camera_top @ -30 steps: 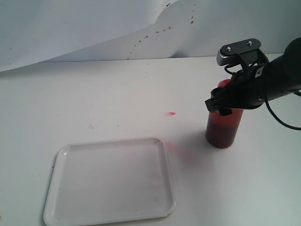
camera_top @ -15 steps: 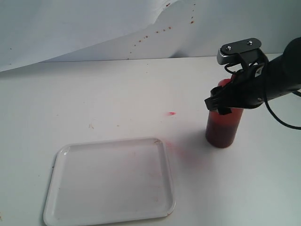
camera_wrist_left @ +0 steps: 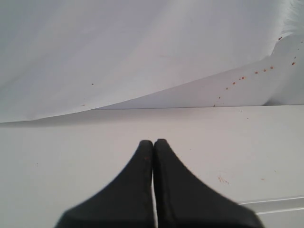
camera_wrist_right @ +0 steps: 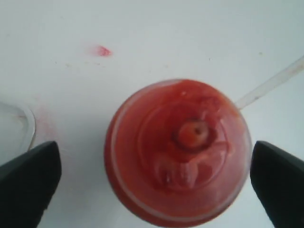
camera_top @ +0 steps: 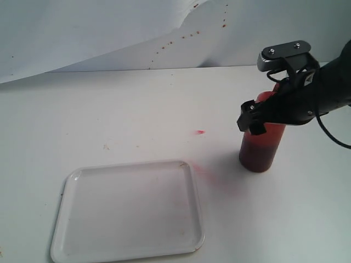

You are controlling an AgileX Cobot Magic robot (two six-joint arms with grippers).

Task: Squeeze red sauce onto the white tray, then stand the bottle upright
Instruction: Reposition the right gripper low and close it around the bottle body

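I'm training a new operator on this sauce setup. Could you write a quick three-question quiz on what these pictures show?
1. True or false: the bottle lies on its side.
2. The right gripper is: A shut on the bottle; B open, one finger on either side of the bottle; C raised far from it.
3. Fill in: the left gripper is ___.
Key: 1 false; 2 B; 3 shut.

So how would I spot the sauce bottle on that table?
Start at the white tabletop and find the flat white rectangular plastic tray at the exterior view's lower left. To its right stands a translucent cylindrical plastic squeeze bottle, with the black right gripper open around it. It is the only upright, red-filled thing there.
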